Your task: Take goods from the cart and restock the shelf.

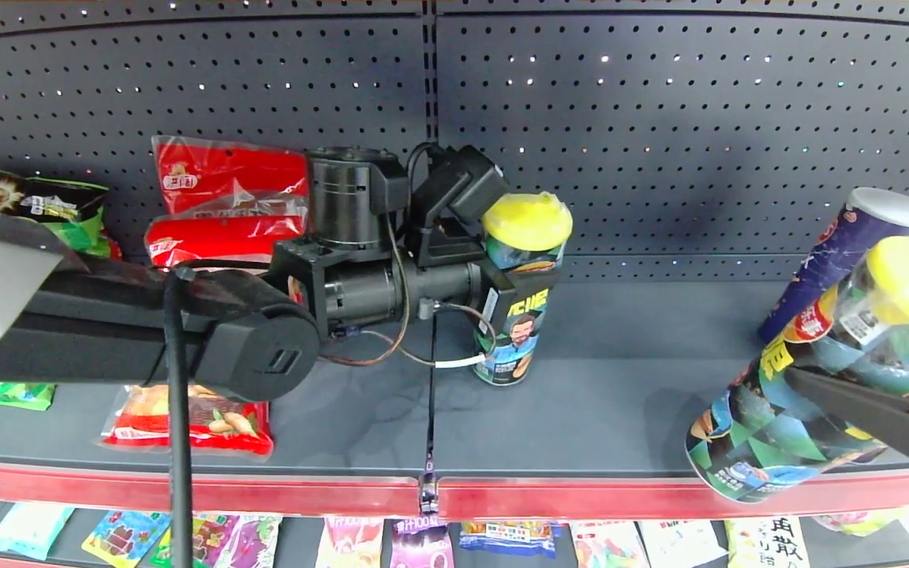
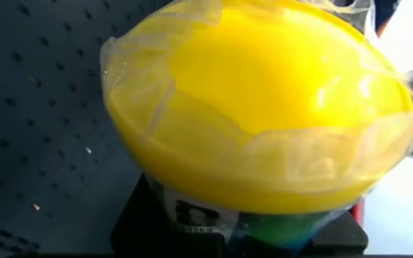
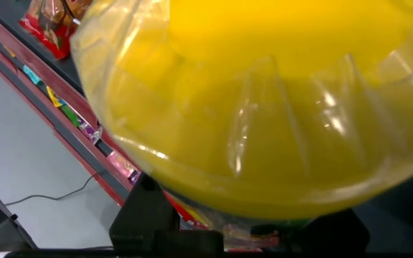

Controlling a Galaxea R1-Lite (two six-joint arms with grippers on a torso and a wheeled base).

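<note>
A tall printed can with a yellow lid [image 1: 519, 315] stands upright on the grey shelf board [image 1: 620, 394], near the middle. My left gripper [image 1: 511, 300] is shut on its side, coming in from the left. The lid [image 2: 264, 107] looms close in the left wrist view. At the right edge a second yellow-lidded can [image 1: 786, 410] hangs tilted over the shelf's front, with my right gripper [image 1: 857, 394] shut on it. That can's lid [image 3: 264, 93] shows close up in the right wrist view.
A white-lidded dark can [image 1: 841, 252] leans at the back right, just behind the tilted can. Red snack bags [image 1: 226, 197], a green bag [image 1: 52, 209] and a peanut bag [image 1: 194, 422] sit on the left. A red rail [image 1: 581, 497] edges the shelf front. A pegboard wall [image 1: 660, 118] closes the back.
</note>
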